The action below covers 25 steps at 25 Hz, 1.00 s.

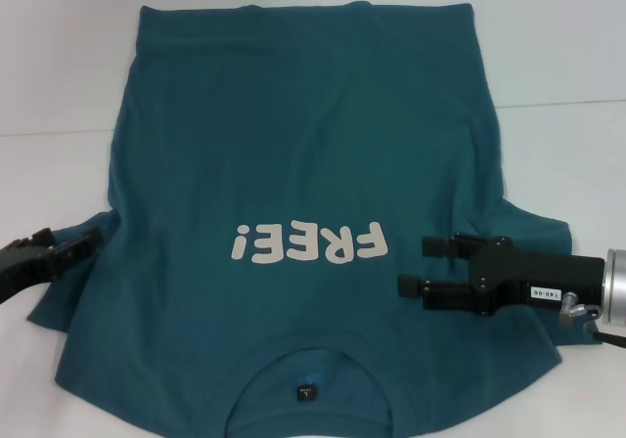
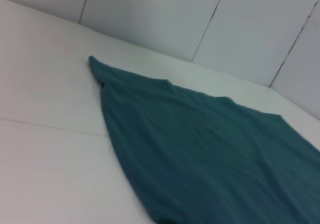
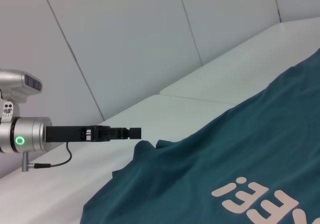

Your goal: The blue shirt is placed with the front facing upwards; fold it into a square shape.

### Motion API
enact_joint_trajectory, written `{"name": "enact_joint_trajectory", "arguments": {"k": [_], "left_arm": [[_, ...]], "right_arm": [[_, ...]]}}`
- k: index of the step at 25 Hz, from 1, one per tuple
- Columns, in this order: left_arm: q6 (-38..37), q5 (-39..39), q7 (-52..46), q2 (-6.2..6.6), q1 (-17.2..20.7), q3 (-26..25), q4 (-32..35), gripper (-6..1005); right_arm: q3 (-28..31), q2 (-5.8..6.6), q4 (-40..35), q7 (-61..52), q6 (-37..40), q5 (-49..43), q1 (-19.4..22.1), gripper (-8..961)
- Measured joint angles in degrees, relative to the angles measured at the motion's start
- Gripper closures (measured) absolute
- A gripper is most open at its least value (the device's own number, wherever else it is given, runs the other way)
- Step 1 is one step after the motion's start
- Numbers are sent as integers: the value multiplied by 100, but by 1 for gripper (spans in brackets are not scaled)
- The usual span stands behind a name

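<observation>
Head view: the shirt [image 1: 303, 223] lies flat on the table [image 1: 567, 57], chest up, collar nearest the robot and hem far off. The right gripper [image 1: 416, 267] hangs over the shirt's right flank with its two fingers [image 1: 440, 246] spread apart and pointing inward toward the lettering [image 1: 308, 243]. Nothing is between them; the right sleeve lies behind the fingers, under the gripper body. The left gripper [image 1: 86, 242] is at the left sleeve, fingertips just at the cloth's edge. Whether it is open or holding any fabric cannot be told here.

Left wrist view: only the shirt [image 2: 210, 149] shows, running away from the camera to a far hem corner that is slightly rumpled. No fingers appear.

Right wrist view: the left gripper [image 3: 135, 132] is seen side-on at the shirt's edge, its tips right above a raised hump of sleeve. Their gap is not readable.

Risks, as a judgement: the right fingers are well inboard of the sleeve edge, so closing here would likely pinch a single top layer of the body and drag a crease across the chest rather than lift a clean fold line. If the two grippers lift unevenly, the fold would skew. The bunched left sleeve could get trapped inside the fold.
</observation>
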State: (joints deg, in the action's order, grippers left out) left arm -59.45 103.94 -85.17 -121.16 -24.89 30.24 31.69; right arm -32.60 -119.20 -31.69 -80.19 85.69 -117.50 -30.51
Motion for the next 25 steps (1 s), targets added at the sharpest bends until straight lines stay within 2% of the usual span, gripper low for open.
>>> {"name": "enact_joint_trajectory", "arguments": {"k": [8,25], "left_arm": [[248,109,-4,-22,4,9,-17,124],[254,225,-8,-62,-25,70,-73,149]], "right_arm": [[0,12,-4,-13,1,0,13,37],[0,6,-4,-14,-37,-1,-22,37]]}}
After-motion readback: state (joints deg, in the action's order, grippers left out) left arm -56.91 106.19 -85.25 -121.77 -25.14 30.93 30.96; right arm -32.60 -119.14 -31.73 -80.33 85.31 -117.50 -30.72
